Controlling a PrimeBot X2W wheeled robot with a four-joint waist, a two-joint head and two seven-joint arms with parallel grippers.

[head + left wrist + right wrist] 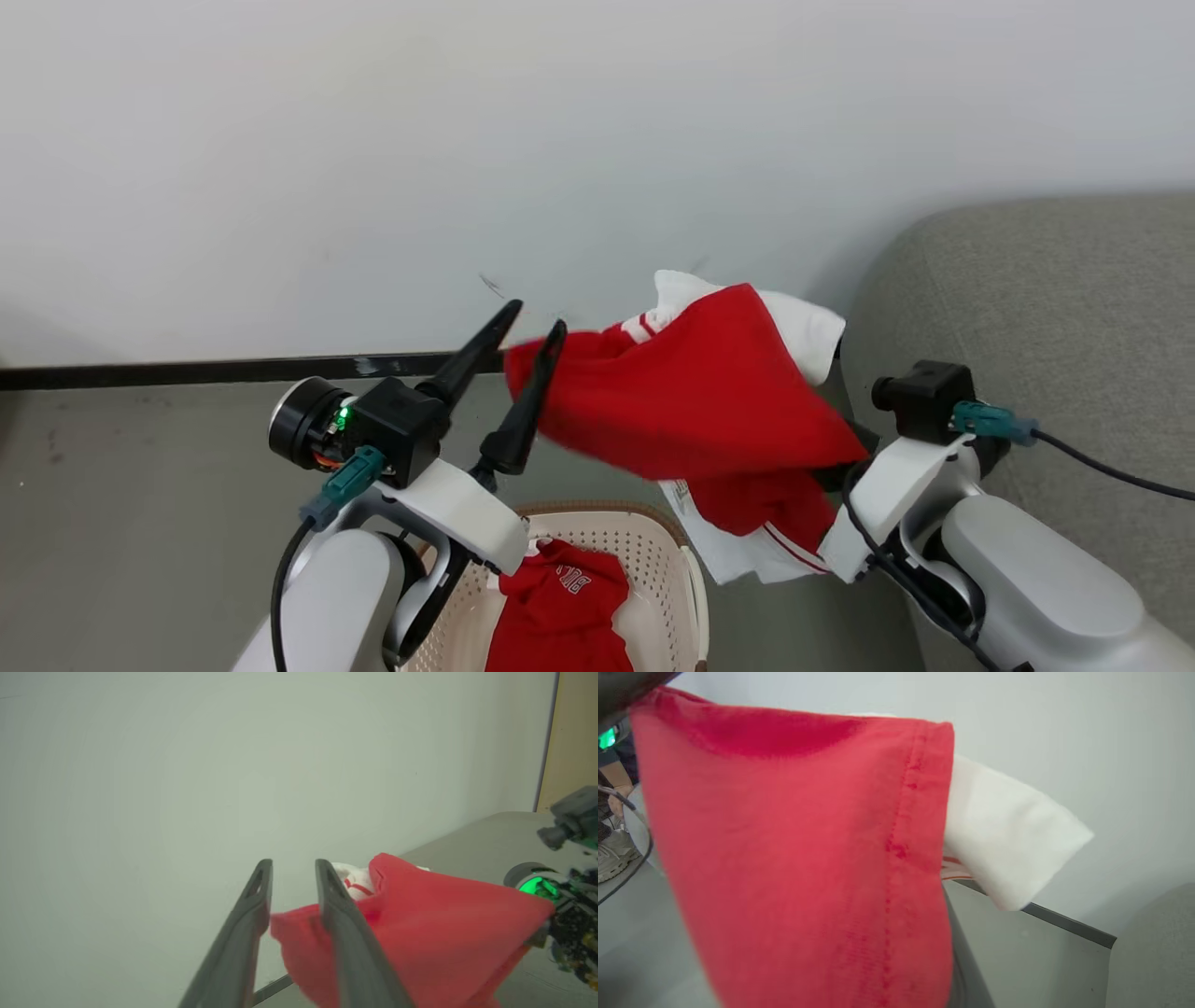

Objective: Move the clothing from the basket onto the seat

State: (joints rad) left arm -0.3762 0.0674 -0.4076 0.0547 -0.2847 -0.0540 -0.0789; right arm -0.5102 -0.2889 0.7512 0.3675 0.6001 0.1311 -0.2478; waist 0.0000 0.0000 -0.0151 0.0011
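Observation:
A piece of the clothing, a red shirt (700,392) with white trim, hangs in the air above the basket (686,569). It drapes over my right gripper, whose fingers are hidden under the fabric beyond the wrist (920,439). In the right wrist view the shirt (798,858) covers the gripper and one dark finger (966,966) shows beside it. My left gripper (537,317) is open, and the shirt's left corner (299,933) lies in the gap against one finger (345,933). Another red shirt (560,607) lies in the basket. The grey-green seat (1055,299) stands at the right.
A white wall with a black baseboard (187,371) runs behind, above grey floor (140,485). A person's shoe (612,856) shows on the floor at the left of the right wrist view. A beige panel (574,742) stands past the wall's end.

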